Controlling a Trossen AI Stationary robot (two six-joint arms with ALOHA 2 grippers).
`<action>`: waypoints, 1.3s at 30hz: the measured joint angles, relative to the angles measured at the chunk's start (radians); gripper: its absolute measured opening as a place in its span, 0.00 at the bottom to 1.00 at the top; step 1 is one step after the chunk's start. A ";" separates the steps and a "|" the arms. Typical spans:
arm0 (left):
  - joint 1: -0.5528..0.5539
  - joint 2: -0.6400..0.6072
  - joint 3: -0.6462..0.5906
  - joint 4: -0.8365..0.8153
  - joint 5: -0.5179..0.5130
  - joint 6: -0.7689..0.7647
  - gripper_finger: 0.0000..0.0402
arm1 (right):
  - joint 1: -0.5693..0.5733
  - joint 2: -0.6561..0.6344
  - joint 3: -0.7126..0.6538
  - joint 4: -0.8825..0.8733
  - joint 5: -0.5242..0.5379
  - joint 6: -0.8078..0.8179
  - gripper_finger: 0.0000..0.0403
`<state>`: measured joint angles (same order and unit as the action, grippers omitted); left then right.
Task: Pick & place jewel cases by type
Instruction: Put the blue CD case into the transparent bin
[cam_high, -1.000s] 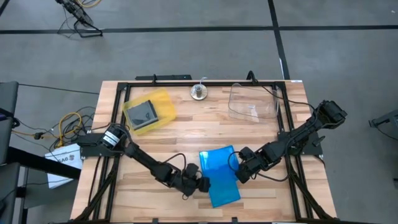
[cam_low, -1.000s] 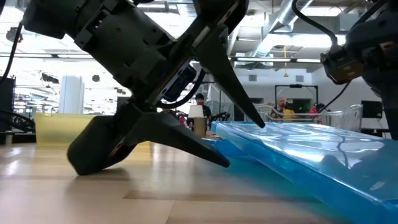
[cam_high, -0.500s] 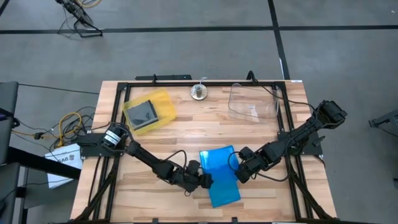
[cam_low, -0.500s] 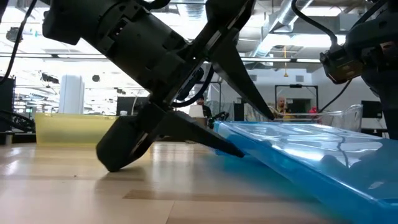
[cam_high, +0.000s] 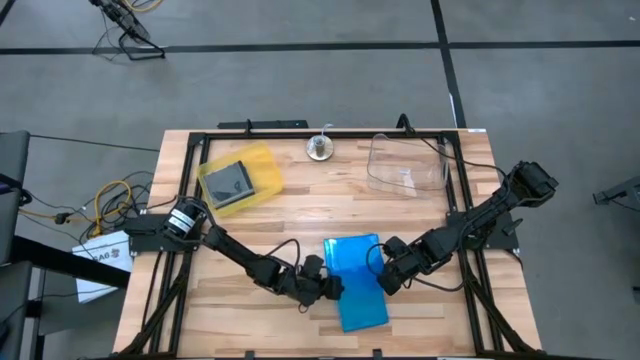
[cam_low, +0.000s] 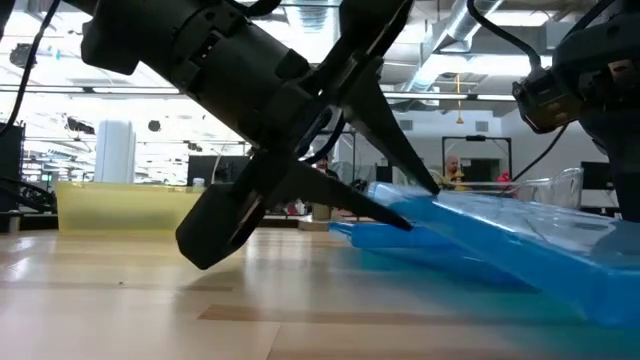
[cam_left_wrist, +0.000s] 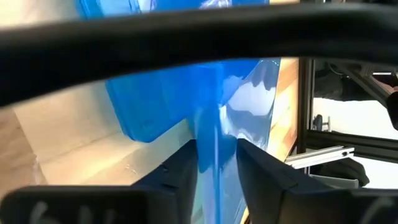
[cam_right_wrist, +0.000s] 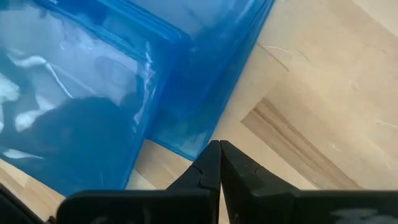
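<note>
My left gripper (cam_high: 333, 288) is down at the near middle of the table (cam_high: 290, 215), its fingers (cam_left_wrist: 180, 177) straddling the left edge of the top blue case (cam_high: 353, 282). In my left wrist view that blue edge stands between the two fingers, which are close on either side of it; I cannot tell whether they are actually pinching it. In the low view, the case (cam_low: 500, 245) is tilted, its near side raised off the wood, with the lower left finger (cam_low: 225, 225) angled under it.

Two blue cases lie stacked and offset: my right wrist view shows the top one (cam_right_wrist: 74, 99) overlapping a lower blue case (cam_right_wrist: 205, 74) that pokes out beneath it on the bare wood.

My right gripper (cam_high: 386, 280) sits just beside the right edge of the blue cases, fingers (cam_right_wrist: 211, 165) pressed together with nothing between them, their tips near the corner of the lower case.

Farther back on the left is the yellow tray (cam_high: 262, 160) with a grey case (cam_high: 230, 181) lying in it. At the far right stands the clear bin (cam_high: 405, 163). Between them, at the far edge, is a small metal fitting (cam_high: 320, 149).

In the low view, people (cam_low: 452, 172) show in the room beyond the table.
</note>
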<state>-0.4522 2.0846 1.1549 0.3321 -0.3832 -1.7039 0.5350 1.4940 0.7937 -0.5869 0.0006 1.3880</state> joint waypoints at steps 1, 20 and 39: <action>0.000 0.000 0.000 0.000 0.000 0.001 0.22 | 0.000 0.000 0.000 0.000 0.000 0.000 0.00; 0.003 -0.002 0.001 0.093 0.095 0.143 0.10 | 0.000 -0.004 0.024 0.049 -0.121 -0.064 0.00; 0.081 -0.094 0.001 -0.044 0.377 0.504 0.07 | 0.013 -0.023 0.253 -0.320 -0.264 -0.236 0.00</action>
<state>-0.3715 1.9902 1.1561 0.2880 -0.0059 -1.2002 0.5477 1.4711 1.0468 -0.9067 -0.2639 1.1517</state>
